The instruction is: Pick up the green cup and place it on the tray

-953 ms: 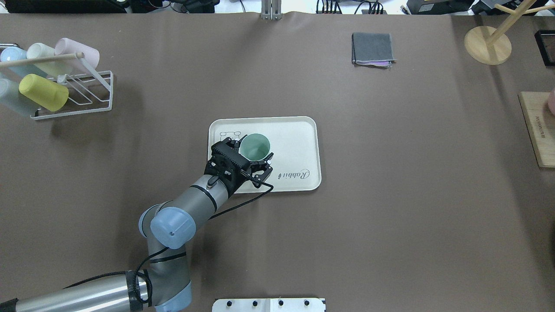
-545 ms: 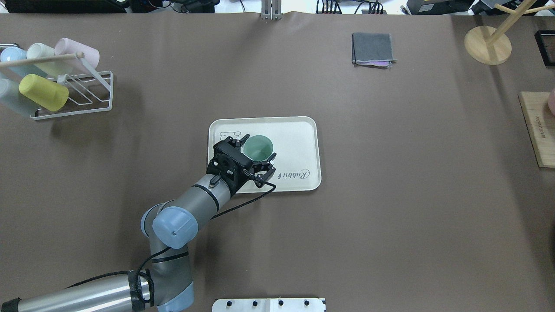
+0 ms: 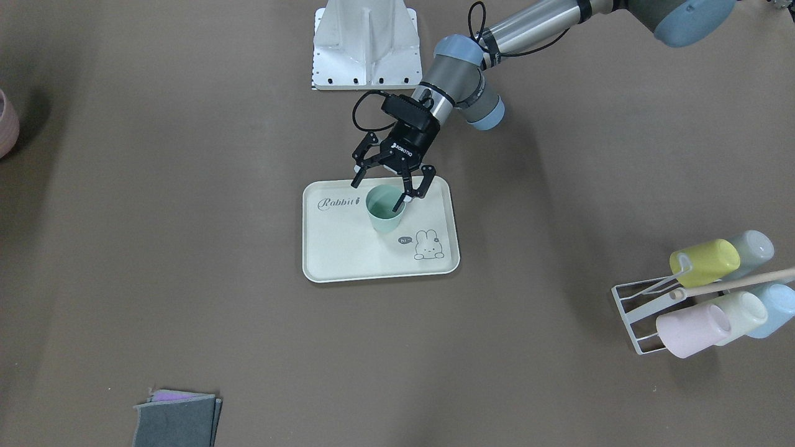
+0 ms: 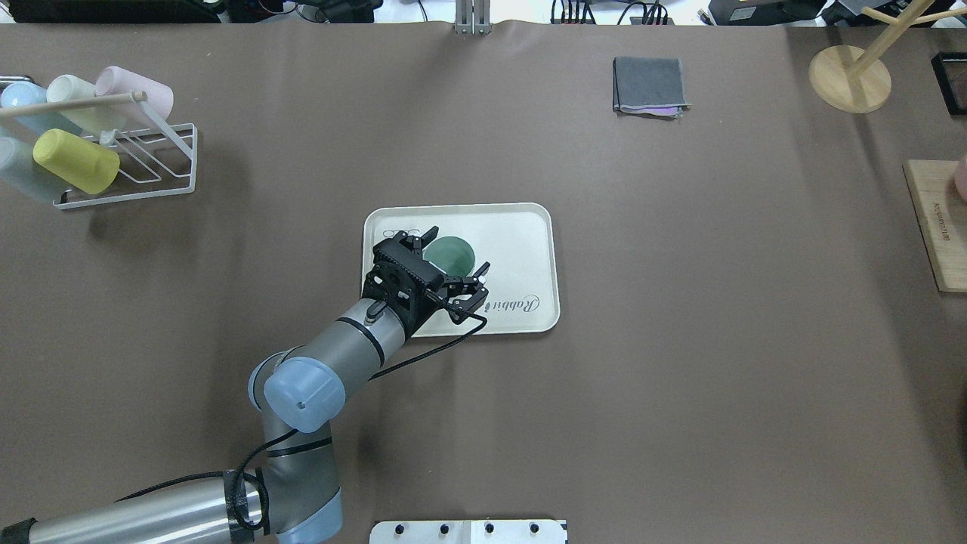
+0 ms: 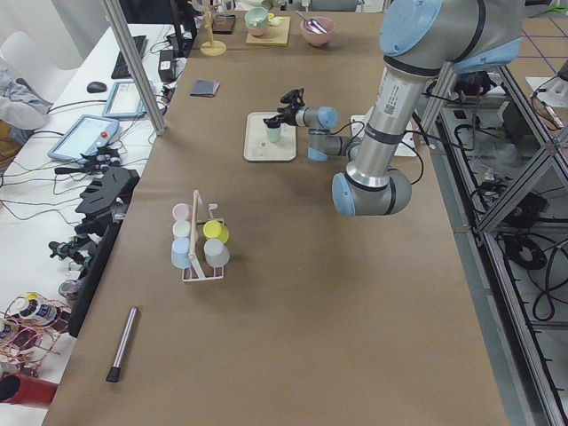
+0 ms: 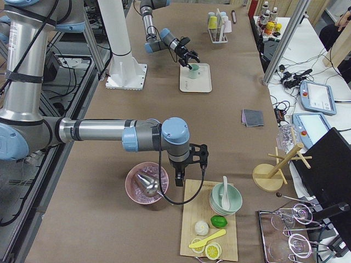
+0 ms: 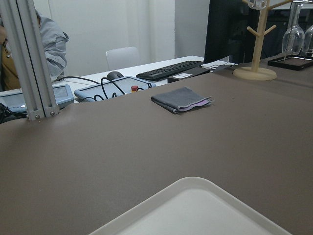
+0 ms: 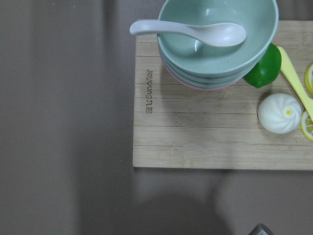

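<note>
The green cup (image 3: 385, 214) stands upright on the cream tray (image 3: 341, 248), between the "Rabbit" script and the bunny drawing. My left gripper (image 3: 384, 189) is open just above the cup's rim, with a finger to either side and no grip on it. From overhead, the left gripper (image 4: 458, 248) shades the cup (image 4: 452, 258) on the tray (image 4: 521, 227). The left wrist view shows the tray's corner, the table, the grey cloth and the wooden stand. My right gripper (image 6: 184, 175) hangs far off over a wooden board. It is open.
A white wire rack (image 4: 128, 181) with several pastel cups stands at the far left. A folded grey cloth (image 4: 651, 85) lies far right of the tray. A wooden stand (image 4: 850, 75) and a wooden board (image 4: 937, 227) with bowls (image 8: 215, 39) are at the right end.
The left gripper's fingers have spread wider and shifted slightly right and away from the robot over the cup. The cup stays in place on the tray and now looks darker.
</note>
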Robot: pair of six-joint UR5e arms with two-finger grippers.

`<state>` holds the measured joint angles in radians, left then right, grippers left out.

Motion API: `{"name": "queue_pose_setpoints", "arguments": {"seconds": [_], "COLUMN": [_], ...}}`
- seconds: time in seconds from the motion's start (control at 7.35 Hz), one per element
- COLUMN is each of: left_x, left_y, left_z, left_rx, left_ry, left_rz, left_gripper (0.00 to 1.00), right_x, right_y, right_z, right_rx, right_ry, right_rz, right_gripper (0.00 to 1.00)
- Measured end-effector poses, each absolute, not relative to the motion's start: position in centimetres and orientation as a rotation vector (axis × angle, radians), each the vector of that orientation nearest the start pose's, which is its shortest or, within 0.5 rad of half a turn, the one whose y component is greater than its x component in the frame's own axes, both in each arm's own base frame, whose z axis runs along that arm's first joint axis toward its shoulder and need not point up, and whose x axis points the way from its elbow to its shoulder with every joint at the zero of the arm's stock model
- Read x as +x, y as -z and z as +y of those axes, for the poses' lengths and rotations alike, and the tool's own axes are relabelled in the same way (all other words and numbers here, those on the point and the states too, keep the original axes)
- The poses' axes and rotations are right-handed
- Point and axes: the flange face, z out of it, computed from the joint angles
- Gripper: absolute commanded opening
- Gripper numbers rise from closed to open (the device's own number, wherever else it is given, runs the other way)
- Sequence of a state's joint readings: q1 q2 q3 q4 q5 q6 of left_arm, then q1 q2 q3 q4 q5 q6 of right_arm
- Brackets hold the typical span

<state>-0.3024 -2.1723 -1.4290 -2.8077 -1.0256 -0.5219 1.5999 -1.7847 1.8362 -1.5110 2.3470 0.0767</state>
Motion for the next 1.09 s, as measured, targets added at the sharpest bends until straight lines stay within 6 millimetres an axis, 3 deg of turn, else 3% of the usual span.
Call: {"name": "queue_pose_setpoints", "arguments": {"seconds": [0.27,0.41,0.68,0.95,1.09], "left_x": [51.7,47.9,41.0,34.1,29.6], "left_y": [-19.4,-19.1,-21.1,-23.9,-24.8], "left_z": [-38.6,-39.5,-43.0,-48.4,-51.4], "left_rx": [1.307,1.287,1.235,1.14,1.064], "left_ry": [-0.141,-0.163,-0.193,-0.216,-0.225], "left_rz": [0.988,0.968,0.934,0.887,0.878], "left_gripper": [0.98,0.98,0.98,0.98,0.98], "right_x": [7.5,7.5,7.5,7.5,7.5], "right_y": [-61.7,-61.7,-61.7,-61.6,-61.6], "right_z": [-40.7,-40.7,-40.7,-40.7,-40.7], "right_rx": [0.088,0.088,0.088,0.089,0.089], "right_ry": [-0.057,-0.057,-0.057,-0.057,-0.056], "right_rz": [-0.778,-0.778,-0.778,-0.778,-0.778], "right_gripper": [1.0,1.0,1.0,1.0,1.0]}}
